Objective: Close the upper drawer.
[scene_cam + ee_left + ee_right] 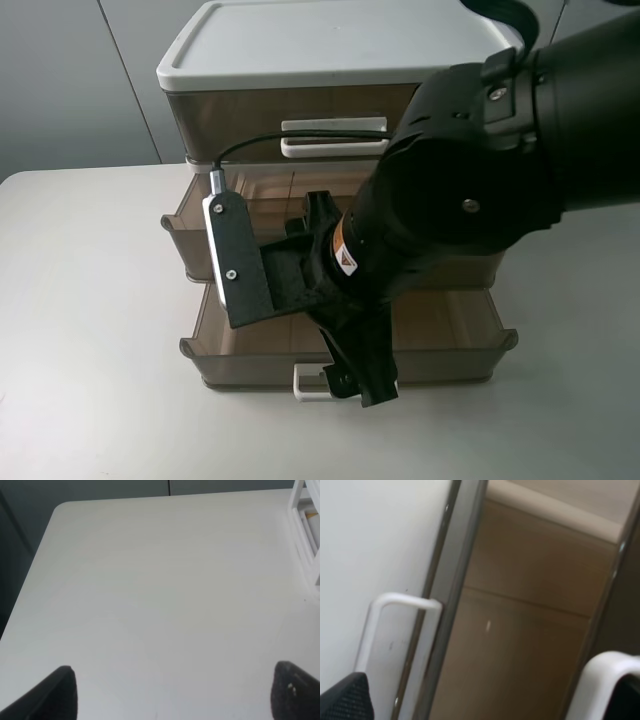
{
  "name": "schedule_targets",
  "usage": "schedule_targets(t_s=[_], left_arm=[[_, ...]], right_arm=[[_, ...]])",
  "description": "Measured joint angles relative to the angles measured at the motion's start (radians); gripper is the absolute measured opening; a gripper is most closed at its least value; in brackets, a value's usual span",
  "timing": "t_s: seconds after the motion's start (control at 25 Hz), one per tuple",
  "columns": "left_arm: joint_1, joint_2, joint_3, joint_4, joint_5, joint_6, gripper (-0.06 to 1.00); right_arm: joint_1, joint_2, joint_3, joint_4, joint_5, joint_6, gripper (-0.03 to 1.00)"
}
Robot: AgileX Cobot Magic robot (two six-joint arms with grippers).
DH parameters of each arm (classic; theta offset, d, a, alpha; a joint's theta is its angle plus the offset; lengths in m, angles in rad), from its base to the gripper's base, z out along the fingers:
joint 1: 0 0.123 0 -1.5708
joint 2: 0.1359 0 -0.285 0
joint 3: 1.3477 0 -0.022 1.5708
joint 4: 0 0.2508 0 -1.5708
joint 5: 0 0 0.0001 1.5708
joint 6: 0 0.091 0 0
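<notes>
The upper drawer, smoky brown, stands partly pulled out of the three-drawer cabinet. My right arm hides its front and handle in the exterior high view. In the right wrist view its white loop handle lies close to one fingertip. My right gripper is open and empty, low over the lowest drawer, which is pulled out furthest. That drawer's white handle lies by the other fingertip. My left gripper is open over bare table.
The top drawer with the wide white handle is closed. The white table extends left of and in front of the cabinet. A white frame-like object stands at the edge of the left wrist view.
</notes>
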Motion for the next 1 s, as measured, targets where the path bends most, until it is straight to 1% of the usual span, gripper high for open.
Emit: schedule_targets(t_s=[0.32,0.8,1.0], left_arm=[[0.000,0.000,0.000,0.000,0.000,0.000,0.74],[0.000,0.000,0.000,0.000,0.000,-0.002,0.74],[0.000,0.000,0.000,0.000,0.000,-0.002,0.74]], right_arm=[[-0.017,0.000,-0.018,0.000,-0.019,-0.002,0.70],[-0.083,0.000,-0.018,-0.071,-0.061,-0.002,0.70],[-0.093,0.000,-0.023,-0.077,-0.066,0.017,0.70]])
